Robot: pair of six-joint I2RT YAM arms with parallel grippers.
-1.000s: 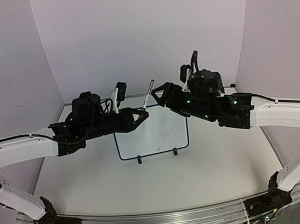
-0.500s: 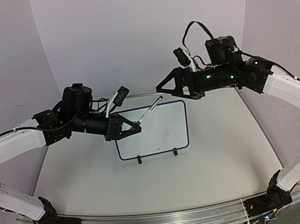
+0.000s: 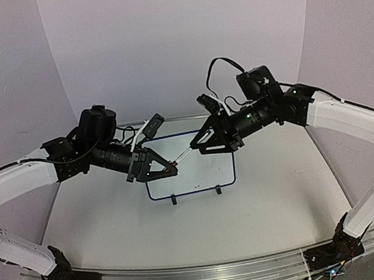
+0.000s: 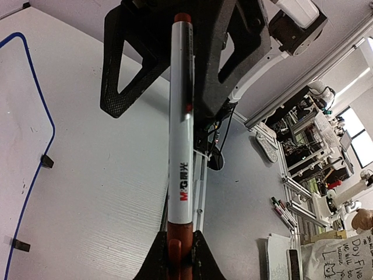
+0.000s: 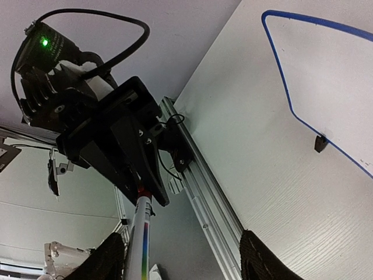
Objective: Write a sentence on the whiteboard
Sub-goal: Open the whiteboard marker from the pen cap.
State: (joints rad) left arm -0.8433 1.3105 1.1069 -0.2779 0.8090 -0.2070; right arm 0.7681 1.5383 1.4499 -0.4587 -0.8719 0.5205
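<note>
The whiteboard (image 3: 213, 172), glossy white in a blue frame on two black feet, lies on the table under both grippers; no sentence shows on it. My left gripper (image 3: 169, 164) hangs above its left part, shut on the red cap end of a white marker (image 3: 183, 155) that slants up to the right. My right gripper (image 3: 200, 145) is open around the marker's free end. In the left wrist view the marker (image 4: 180, 146) runs from my left gripper (image 4: 179, 259) up between the right fingers (image 4: 116, 76). In the right wrist view the marker (image 5: 140, 245) lies close to one finger (image 5: 108, 262) of my right gripper (image 5: 183, 265).
A metal rail (image 3: 205, 276) runs along the table's near edge with both arm bases on it. Purple walls close in the back and sides. The whiteboard (image 4: 14, 116) sits at the left of the left wrist view. Loose pens (image 4: 282, 213) and papers lie beyond the table.
My left arm drew back to the left and tipped the marker flatter. My right gripper rose away, then came back down around the marker's free end.
</note>
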